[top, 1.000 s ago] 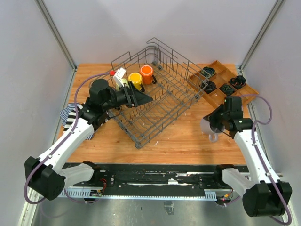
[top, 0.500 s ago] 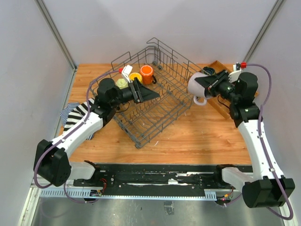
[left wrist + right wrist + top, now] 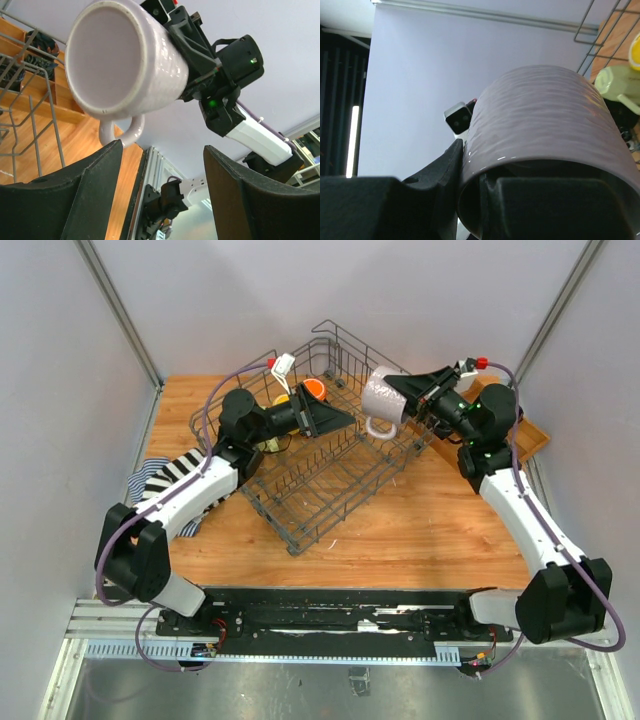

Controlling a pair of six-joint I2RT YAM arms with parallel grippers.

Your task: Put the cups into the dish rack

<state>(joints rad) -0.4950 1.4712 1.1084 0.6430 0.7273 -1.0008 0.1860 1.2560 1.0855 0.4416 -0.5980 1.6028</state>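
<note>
A: Where is the lavender mug (image 3: pixel 382 398) held?
B: It is clamped in the right fingers (image 3: pixel 545 207), tipped on its side above the dish rack's (image 3: pixel 340 515) far right edge, handle down.
A: And the left fingers (image 3: pixel 250 195)?
B: They are spread apart, empty, over the rack beside the orange mug (image 3: pixel 313 390).

Striped cloth (image 3: pixel 158 483) left — wooden tray (image 3: pixel 528 437) right

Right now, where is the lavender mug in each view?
Top: upper centre-right, mug in the right pincer, by the rack's right edge.
Left wrist: upper left, mouth toward the camera.
Right wrist: centre, filling most of the frame.
Shared landmark: the rack's wires, seen in all three.
</note>
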